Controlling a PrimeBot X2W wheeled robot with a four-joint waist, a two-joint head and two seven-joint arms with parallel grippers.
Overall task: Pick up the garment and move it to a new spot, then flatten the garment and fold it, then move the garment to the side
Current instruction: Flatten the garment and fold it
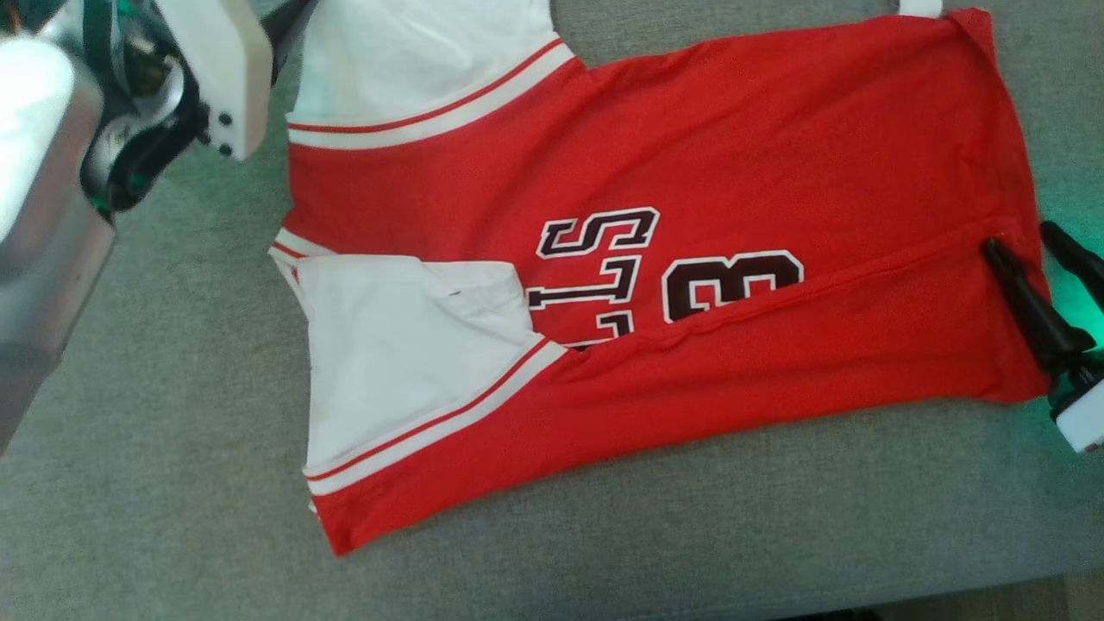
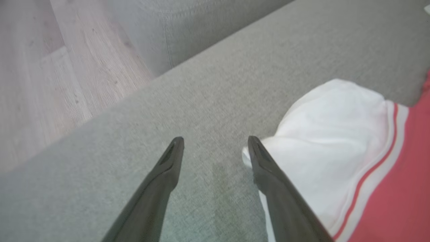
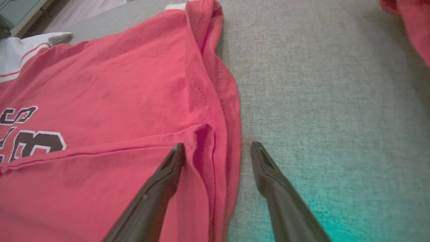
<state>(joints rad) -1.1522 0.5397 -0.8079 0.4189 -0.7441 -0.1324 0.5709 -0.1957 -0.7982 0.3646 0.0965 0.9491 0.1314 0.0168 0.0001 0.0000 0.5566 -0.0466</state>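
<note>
Fold underway on red jersey [image 1: 733, 147]: hovering at opposite ends, left gripper [image 2: 215, 143] and right gripper [image 3: 218, 148] released (both empty); best pinching edges evenly, keeping crease straight.

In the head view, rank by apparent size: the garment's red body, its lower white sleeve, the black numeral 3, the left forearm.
1. Red body
2. Lower white sleeve
3. Numeral 3
Left forearm: looks roughly sleeve-sized, but it is near the camera and cut by the frame, so unranked.

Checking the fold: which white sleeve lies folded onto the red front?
The near sleeve, beside the lettering; the far sleeve spreads outward from the body.
</note>
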